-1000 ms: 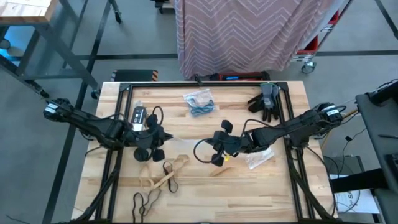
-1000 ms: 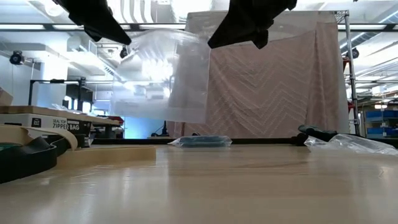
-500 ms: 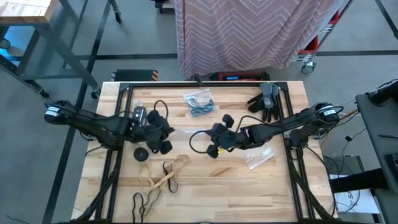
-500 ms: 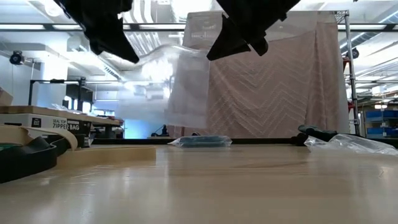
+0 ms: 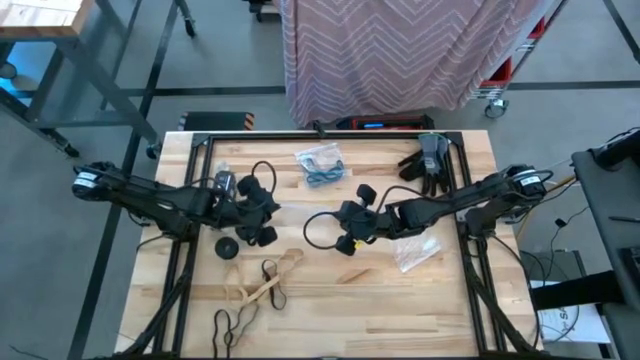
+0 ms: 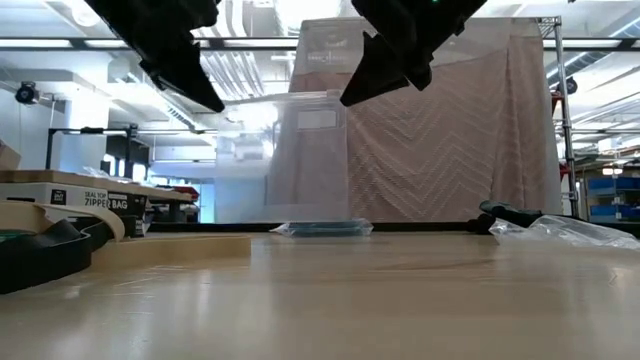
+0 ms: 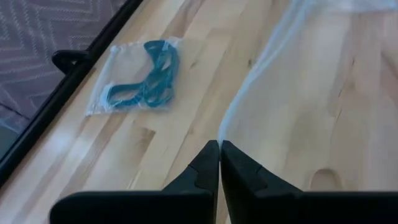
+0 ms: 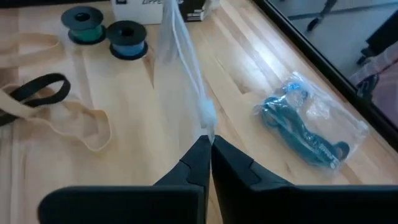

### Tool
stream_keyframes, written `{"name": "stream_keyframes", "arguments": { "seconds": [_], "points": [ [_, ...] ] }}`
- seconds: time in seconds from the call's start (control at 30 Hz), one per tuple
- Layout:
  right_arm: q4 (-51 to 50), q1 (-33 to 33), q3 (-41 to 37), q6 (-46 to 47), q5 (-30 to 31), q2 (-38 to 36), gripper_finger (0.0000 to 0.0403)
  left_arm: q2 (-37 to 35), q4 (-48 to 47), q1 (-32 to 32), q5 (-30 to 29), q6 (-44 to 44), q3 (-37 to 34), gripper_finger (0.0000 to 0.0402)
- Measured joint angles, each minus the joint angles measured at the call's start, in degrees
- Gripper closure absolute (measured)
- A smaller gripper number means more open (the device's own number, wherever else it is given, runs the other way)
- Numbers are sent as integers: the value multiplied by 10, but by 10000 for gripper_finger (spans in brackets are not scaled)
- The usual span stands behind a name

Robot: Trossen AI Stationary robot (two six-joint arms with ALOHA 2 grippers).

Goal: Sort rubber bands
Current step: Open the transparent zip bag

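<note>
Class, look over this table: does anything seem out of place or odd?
Yes: an empty clear bag hangs in mid-air, pinched by both the left gripper and right gripper, while tan bands and black bands lie loose.

A light wooden counter (image 5: pixel 420 310) stands on a grey floor (image 5: pixel 120 60). A chevron-patterned pink curtain (image 5: pixel 380 50) hangs behind it. Ceiling strip lights (image 6: pixel 60 43) are lit.

Three clear plastic bags show: a hanging bag (image 6: pixel 300 160), a second bag (image 5: pixel 320 163) holding blue rubber bands (image 7: pixel 149 78), and a third bag (image 5: pixel 415 255) lying flat. There are two tape spools, a green spool (image 8: pixel 83 17) and a blue spool (image 8: pixel 126 31), one zipper-bag box (image 5: pixel 222 183) and one bundle of dark gloves (image 5: pixel 425 160). Loose tan bands (image 5: pixel 262 288) and black bands (image 5: pixel 232 322) overlap too much to count.
</note>
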Motion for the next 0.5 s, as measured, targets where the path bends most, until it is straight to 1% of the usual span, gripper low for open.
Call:
{"name": "stream_keyframes", "arguments": {
  "seconds": [0.13, 0.23, 0.37, 0.5],
  "points": [
    [2, 3, -3, -37, -1, 0, 360, 0, -11, -5, 0, 23, 0, 401],
    [2, 2, -15, -41, -1, 1, 335, 0, -11, -11, 0, 31, 0, 401],
    [3, 1, -22, -42, 0, 1, 316, 0, -10, -17, 0, 37, 0, 401],
    [10, 1, -23, -71, 0, 1, 299, 0, -3, -30, 1, 60, 0, 401]
  ]
}}
